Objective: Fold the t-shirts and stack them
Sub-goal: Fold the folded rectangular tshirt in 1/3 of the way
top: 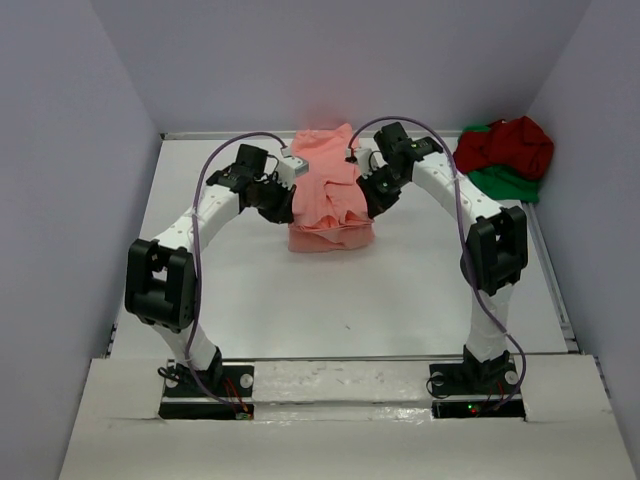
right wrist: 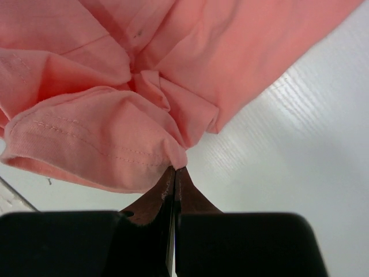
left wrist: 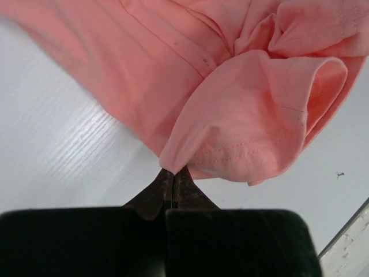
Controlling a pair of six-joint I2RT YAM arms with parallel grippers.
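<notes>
1. Left tool [left wrist: 173, 176] and right tool [right wrist: 174, 173] sit nearest, each pinched fully closed on a sleeve-side fold of the salmon-pink t-shirt [top: 325, 195], 1 at each flank.
2. That shirt lies bunched on the surface [top: 350, 300], toward its far side.
3. Dark red t-shirt [top: 510, 145] and bright green t-shirt [top: 505, 183] lie heaped together at the far right corner, well apart from both tools.
4. Handling, as I judge it: light, limp cloth that sags and creases. Hold it at hems or shoulder seams, at 2 points well apart, to keep it spread.
</notes>
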